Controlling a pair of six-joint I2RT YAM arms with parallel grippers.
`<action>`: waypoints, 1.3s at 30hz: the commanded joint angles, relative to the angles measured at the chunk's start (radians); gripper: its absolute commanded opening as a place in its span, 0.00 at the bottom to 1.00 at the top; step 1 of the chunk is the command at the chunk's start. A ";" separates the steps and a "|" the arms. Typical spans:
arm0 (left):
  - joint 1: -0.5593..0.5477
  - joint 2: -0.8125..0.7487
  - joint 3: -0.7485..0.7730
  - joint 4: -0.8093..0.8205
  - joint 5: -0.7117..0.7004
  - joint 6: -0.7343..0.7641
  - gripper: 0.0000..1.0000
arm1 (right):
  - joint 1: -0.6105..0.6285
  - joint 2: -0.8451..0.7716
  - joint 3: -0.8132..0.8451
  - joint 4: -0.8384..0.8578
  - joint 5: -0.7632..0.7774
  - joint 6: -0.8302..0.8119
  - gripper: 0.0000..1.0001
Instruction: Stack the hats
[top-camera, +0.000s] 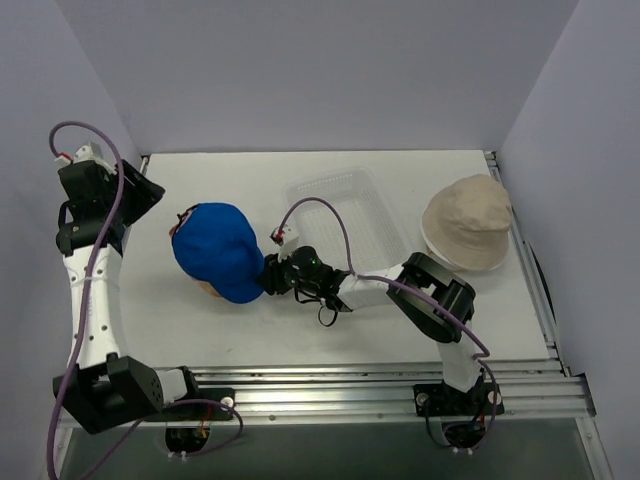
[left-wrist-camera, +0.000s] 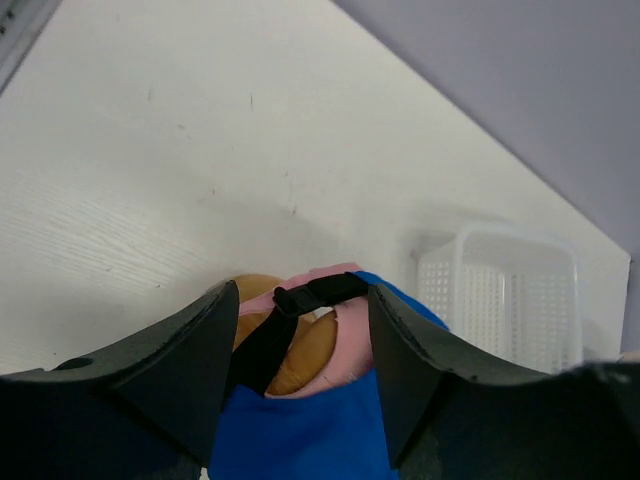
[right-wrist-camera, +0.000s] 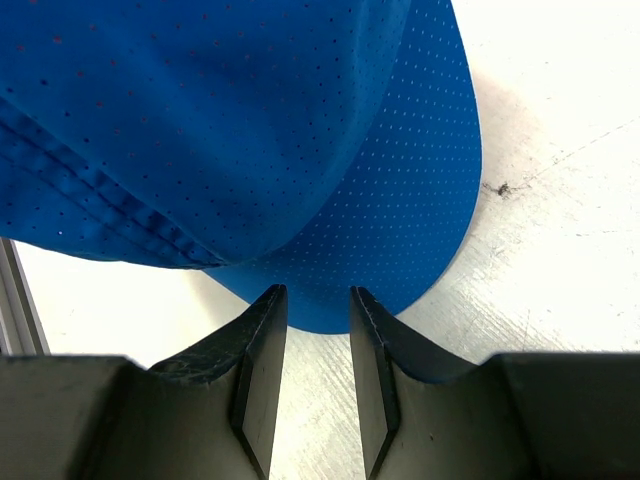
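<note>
Closest to the lens, my right end effector (right-wrist-camera: 318, 292) has its fingers set narrow, with a slim gap between them. The rounded edge of the blue cap's (right-wrist-camera: 250, 120) brim sits right at the mouth of that gap. I cannot tell whether either finger touches the fabric. Bare tabletop (right-wrist-camera: 560, 200) shows through the gap and to the right of the brim.

From above, the blue cap lies left of the tabletop's centre, and my right arm stretches across to it from the near edge. It rests on top of a pink cap (left-wrist-camera: 352, 340), and both sit over a dome (left-wrist-camera: 305, 355). A black strap (left-wrist-camera: 325, 290) crosses the pink cap's back opening.

My left end effector (left-wrist-camera: 300, 292) is spread wide and holds nothing. It hangs above the far-left corner, looking down at the back of the caps.

The bucket hat (top-camera: 468, 220) sits crown up by the right edge, toward the far-right corner, well apart from the caps. A basket (top-camera: 300, 190) lies between them, near the far edge.
</note>
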 joint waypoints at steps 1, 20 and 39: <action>-0.002 0.083 0.042 -0.053 0.134 0.128 0.63 | -0.006 -0.019 0.032 0.013 0.018 -0.019 0.28; -0.040 0.220 -0.044 -0.040 0.168 0.248 0.63 | -0.023 0.008 0.048 0.019 0.002 -0.019 0.28; -0.040 0.350 -0.025 -0.034 0.050 0.239 0.60 | -0.037 0.062 0.081 0.027 -0.016 -0.011 0.28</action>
